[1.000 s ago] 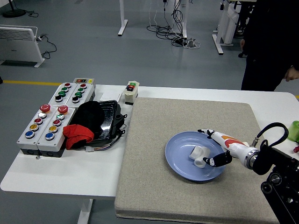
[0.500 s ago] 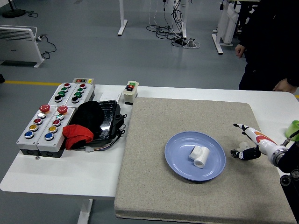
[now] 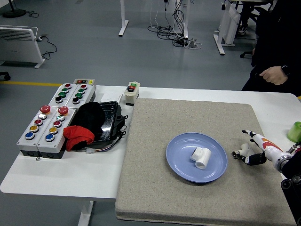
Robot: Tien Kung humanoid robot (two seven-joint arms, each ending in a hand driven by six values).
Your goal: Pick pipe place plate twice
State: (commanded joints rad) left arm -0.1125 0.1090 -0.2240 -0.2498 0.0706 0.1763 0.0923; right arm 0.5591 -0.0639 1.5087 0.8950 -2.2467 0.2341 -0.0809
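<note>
A white bench (image 3: 56,174) carried a grey felt mat (image 3: 188,188). On it, a white plastic pipe elbow (image 3: 201,157) lay in a round blue plate (image 3: 178,160). Right of the plate, the right robot hand (image 3: 251,151) hovered beside a second small white pipe fitting (image 3: 241,150), fingers spread, holding nothing.

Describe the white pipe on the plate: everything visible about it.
The pipe is a short white fitting that looks like plastic, with a stubby branch off its left side and an open round end facing the table's near edge. It lies on its side a little right of the middle of the blue plate, resting on the plate alone. Nothing grips it; the right hand is off the plate, over the mat to the right.
</note>
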